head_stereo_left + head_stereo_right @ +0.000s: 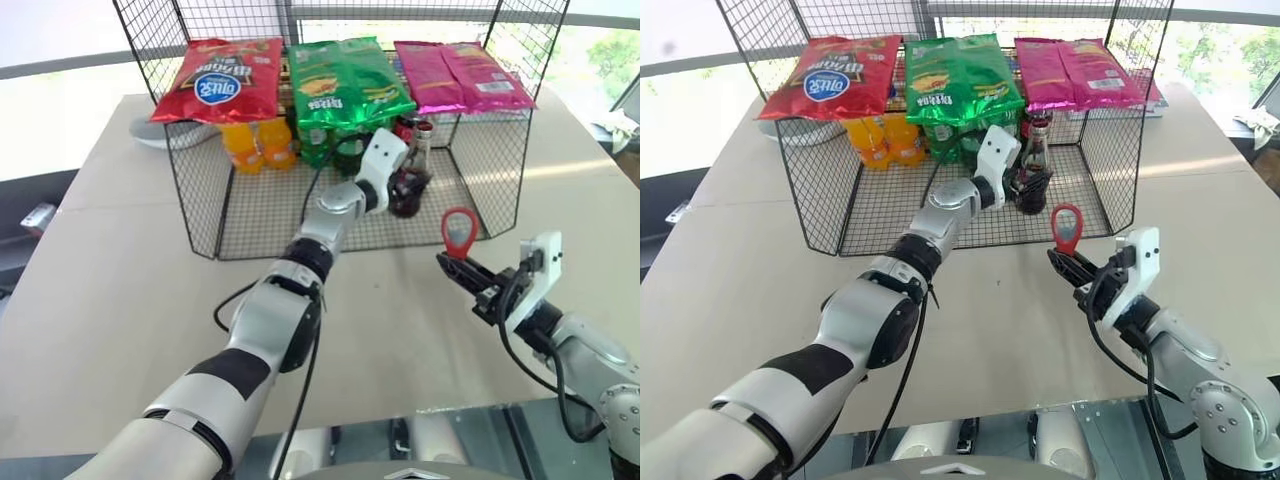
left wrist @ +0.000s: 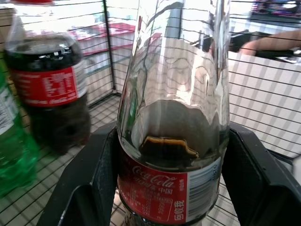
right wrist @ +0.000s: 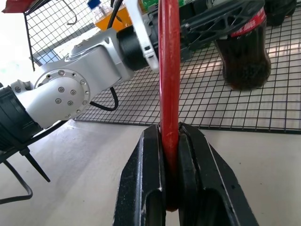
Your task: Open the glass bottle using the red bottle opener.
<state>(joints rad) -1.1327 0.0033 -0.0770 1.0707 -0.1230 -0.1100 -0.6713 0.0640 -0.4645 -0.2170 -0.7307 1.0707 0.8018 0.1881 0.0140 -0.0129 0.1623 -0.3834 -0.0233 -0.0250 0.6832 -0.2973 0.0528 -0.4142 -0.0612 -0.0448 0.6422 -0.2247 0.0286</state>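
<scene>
The red bottle opener (image 1: 458,232) is clamped by its handle between the closed fingers of the right gripper (image 1: 455,266), ring head upward, so that the head is presented free for the cap; it is held over the bare table (image 1: 120,270), just outside the open front of the wire basket (image 1: 200,200). Farther in, on the basket floor, the glass bottle (image 2: 174,141) stands upright. The left gripper (image 1: 1025,180) is placed around the bottle's lower body, one finger at each side; whether they already press the glass cannot be told. This placement is judged to steady the bottle for opening.
</scene>
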